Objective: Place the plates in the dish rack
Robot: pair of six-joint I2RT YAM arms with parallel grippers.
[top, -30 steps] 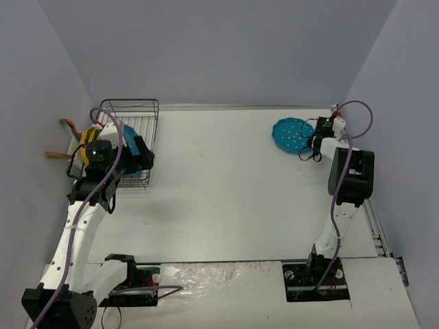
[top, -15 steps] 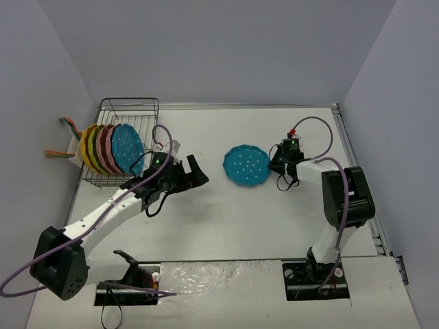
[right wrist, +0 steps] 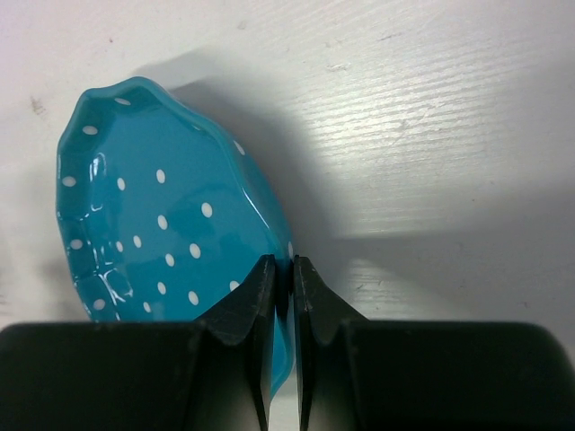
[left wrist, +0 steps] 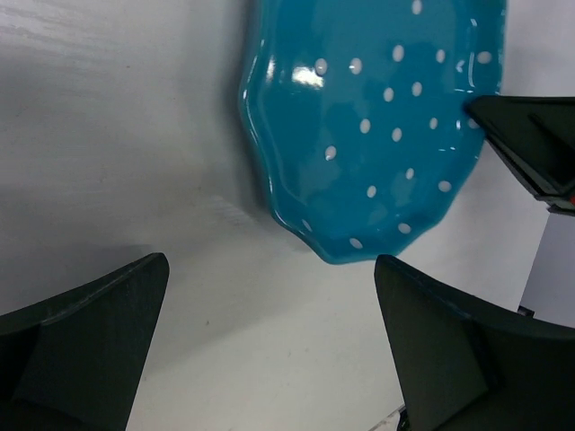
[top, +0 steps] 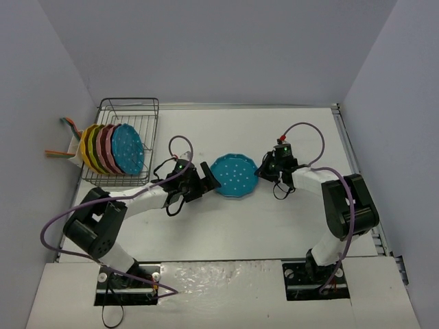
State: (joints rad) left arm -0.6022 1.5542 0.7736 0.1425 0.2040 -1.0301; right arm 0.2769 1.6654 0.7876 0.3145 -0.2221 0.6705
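Top external view: a round teal-blue scallop-edged plate with small white dots (top: 233, 176) sits at the middle of the white table (top: 274, 226), between the two arms. The right gripper (top: 263, 169) meets its right rim and the left gripper (top: 208, 182) is just beside its left rim. At the far left stands the rectangular black wire dish rack (top: 134, 110), holding a row of dotted plates on edge. An orange plate (top: 87, 145) is farthest left, then a yellow-green plate (top: 95, 152), then pink plates (top: 106, 144), and a second teal-blue plate (top: 128, 151) closes the right end of the row. How many pink ones stand there cannot be told. A white holder (top: 71, 147) hangs on the rack's left side. In the left wrist view the left gripper's two black fingers (left wrist: 90, 332) are spread wide. The plate (left wrist: 377, 135) lies ahead of the gap between them, touching neither, and one of the right gripper's fingertips (left wrist: 530, 144) shows at its far rim. In the right wrist view the right gripper's jaws are pinched together on the near rim of the plate (right wrist: 153, 215), the rim showing as a thin sliver between them. The plate looks tilted and throws a dark shadow on the table. Whether its far edge rests on the surface cannot be told.
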